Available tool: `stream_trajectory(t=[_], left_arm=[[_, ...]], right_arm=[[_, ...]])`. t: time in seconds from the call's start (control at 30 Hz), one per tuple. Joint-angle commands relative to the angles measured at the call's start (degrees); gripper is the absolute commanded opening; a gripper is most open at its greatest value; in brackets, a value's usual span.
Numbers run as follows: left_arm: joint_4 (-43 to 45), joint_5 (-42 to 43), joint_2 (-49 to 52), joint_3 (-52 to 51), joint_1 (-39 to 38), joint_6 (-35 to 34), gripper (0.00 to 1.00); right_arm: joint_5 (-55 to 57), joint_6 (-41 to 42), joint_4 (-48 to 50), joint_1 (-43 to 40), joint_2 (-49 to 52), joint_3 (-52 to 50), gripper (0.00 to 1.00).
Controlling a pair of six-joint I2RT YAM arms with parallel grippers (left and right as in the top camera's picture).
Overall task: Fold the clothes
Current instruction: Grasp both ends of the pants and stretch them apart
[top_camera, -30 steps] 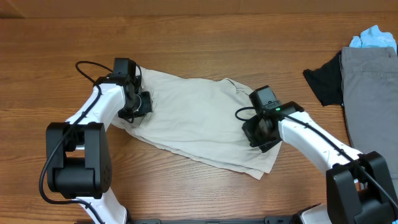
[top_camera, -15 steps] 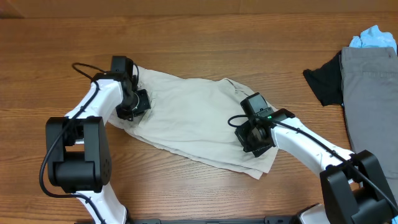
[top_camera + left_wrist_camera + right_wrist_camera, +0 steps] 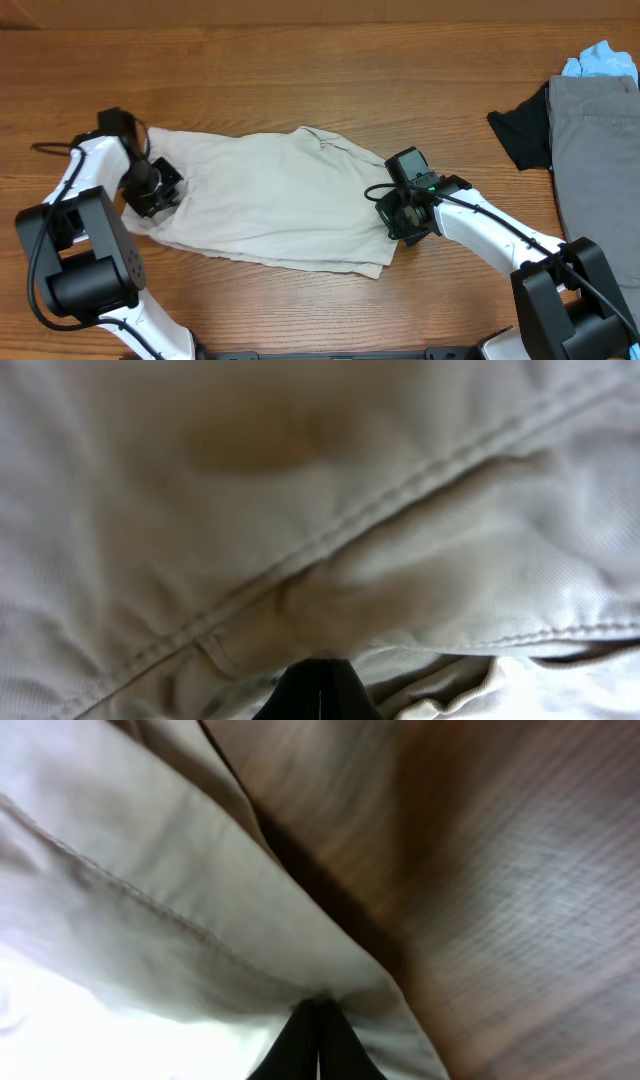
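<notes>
Wooden desk viewed from above, with the cream-beige trousers laid flat across its middle, the long axis running left to right and dipping slightly toward the near right. The left hand is closed on the cloth at the left end. The right hand is pinched shut on the right edge, with bare wood just beyond it. Each end is held by the nearer arm, so a fold across the long axis is judged likely. Well apart, at the far right, grey trousers are seen.
</notes>
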Motion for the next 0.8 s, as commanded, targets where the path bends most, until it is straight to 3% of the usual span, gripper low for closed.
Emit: stream_trajectory(t=[0.0, 0.47, 0.77], left_arm=[[-1.4, -4.2, 4.2, -3.1, 3.5, -3.5, 0.04], [-4.0, 6.4, 4.2, -3.1, 1.4, -3.4, 0.04], [-4.2, 9.8, 4.2, -3.1, 0.7, -3.5, 0.04]], right_arm=[[0.0, -4.0, 3.5, -0.1, 0.6, -0.5, 0.05], [-2.9, -7.1, 15.2, -0.8, 7.3, -0.2, 0.04], [-2.0, -12.7, 14.4, -10.7, 7.7, 0.0, 0.04]])
